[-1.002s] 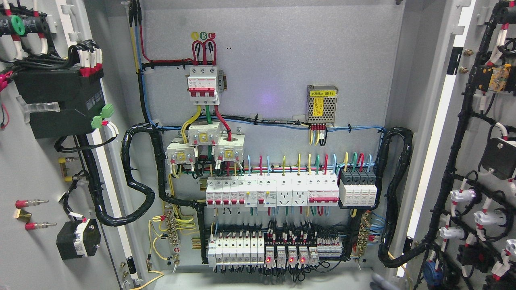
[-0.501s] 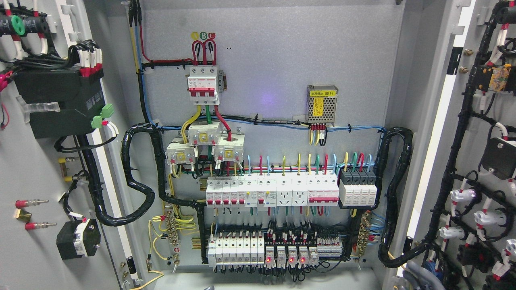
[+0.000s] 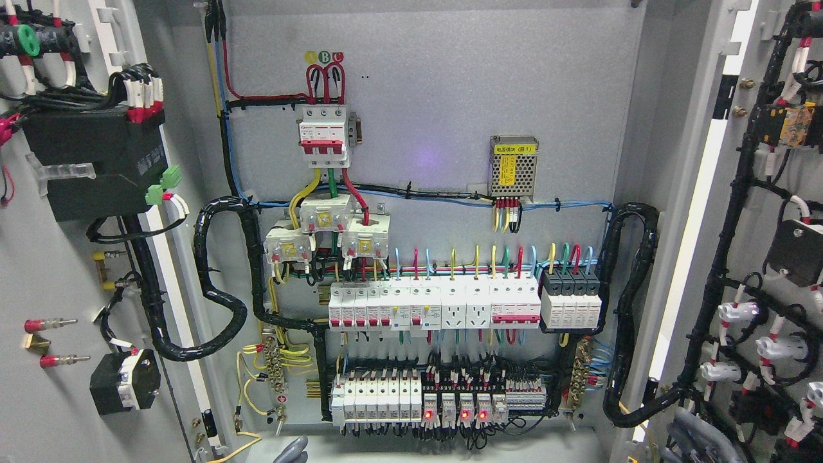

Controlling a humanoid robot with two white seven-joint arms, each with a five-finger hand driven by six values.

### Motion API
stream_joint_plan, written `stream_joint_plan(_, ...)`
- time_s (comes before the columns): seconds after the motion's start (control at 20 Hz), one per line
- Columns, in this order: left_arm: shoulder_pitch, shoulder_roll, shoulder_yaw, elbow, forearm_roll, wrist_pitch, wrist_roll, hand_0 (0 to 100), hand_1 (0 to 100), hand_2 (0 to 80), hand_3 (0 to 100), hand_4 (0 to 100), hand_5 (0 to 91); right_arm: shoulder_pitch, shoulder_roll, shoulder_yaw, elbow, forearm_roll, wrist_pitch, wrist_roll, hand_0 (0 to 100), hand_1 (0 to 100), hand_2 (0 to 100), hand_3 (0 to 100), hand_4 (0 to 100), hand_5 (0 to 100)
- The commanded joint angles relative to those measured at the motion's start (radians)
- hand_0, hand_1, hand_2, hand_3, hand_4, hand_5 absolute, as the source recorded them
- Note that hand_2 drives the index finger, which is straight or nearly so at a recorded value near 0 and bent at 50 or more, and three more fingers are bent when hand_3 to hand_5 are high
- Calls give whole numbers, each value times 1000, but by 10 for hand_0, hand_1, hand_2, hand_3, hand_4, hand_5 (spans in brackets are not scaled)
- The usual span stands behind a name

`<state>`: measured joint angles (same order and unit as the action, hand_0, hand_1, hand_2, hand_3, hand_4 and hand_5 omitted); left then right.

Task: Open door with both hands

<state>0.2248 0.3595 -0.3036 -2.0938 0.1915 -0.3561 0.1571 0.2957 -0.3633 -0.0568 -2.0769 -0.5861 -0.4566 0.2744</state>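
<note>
Both doors of the grey electrical cabinet stand wide open. The left door (image 3: 58,270) fills the picture's left side and carries a black box and cable looms on its inner face. The right door (image 3: 759,193) is swung out at the right, edge-on, with black wiring and white connectors. A small grey part of my left hand (image 3: 292,448) pokes up at the bottom edge, below the cabinet's lower breaker row. A grey part of my right hand (image 3: 691,429) shows at the lower right, in front of the right door's inner face. Neither hand visibly touches a door.
The cabinet's back panel (image 3: 437,90) holds a three-pole breaker (image 3: 325,136), a small power supply (image 3: 513,166), rows of white breakers (image 3: 434,307) and relays with red lights (image 3: 456,406). Thick black cable looms (image 3: 222,283) run along both sides.
The grey part of my right hand has shifted rightward along the bottom, from the cabinet's floor toward the right door. My left hand has risen into view at the bottom edge. The doors have not moved.
</note>
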Motion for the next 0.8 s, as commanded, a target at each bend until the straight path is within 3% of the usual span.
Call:
stream_joint_plan(0.0, 39, 9, 55, 0, 17, -37, -1, 0, 0, 0, 0, 0, 0, 14, -45, -57, -8, -1, -1, 34, 191, 0, 0, 0, 0, 0)
stream_joint_plan(0.5, 88, 6, 109, 1, 25, -47, -1, 0, 0, 0, 0, 0, 0, 34, -56, -92, -9, -3, -2, 48, 190, 0, 0, 0, 0, 0)
stream_joint_plan(0.75, 88, 10, 153, 1, 72, -63, -1, 0, 0, 0, 0, 0, 0, 53, -54, -104, -5, -6, -2, 43, 191, 0, 0, 0, 0, 0)
